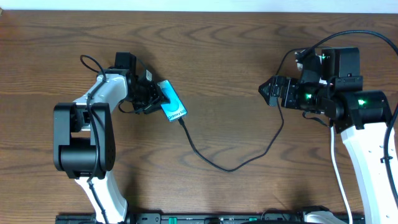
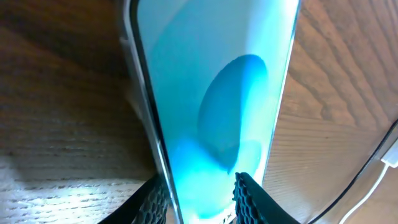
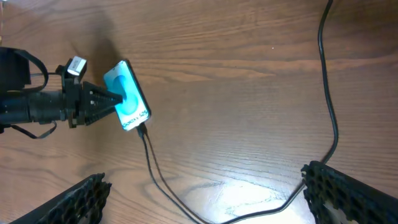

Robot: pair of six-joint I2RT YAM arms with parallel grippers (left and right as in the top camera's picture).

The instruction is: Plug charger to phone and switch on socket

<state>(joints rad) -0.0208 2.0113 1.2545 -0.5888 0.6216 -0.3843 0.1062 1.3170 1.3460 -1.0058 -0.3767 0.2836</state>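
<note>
The phone (image 1: pixel 172 101), teal screen up, rests at the left of the table. Its left long edge sits at the fingers of my left gripper (image 1: pixel 152 96). In the left wrist view the screen (image 2: pixel 211 93) fills the gap and the left gripper (image 2: pixel 200 186) stands partly open, one finger by the rim, one over the glass. The charger's thin black cable (image 1: pixel 233 168) leaves the phone's near end, where its tip (image 3: pixel 142 130) meets the phone (image 3: pixel 127 93). My right gripper (image 1: pixel 264 91) hovers wide open far to the right, nothing between its fingers (image 3: pixel 211 199). The socket is out of view.
Bare brown wood lies between the two arms, crossed only by the cable's loop (image 3: pixel 152 171), which curves up toward the right arm (image 1: pixel 348 106). The arm bases stand along the near edge of the table (image 1: pixel 205 25).
</note>
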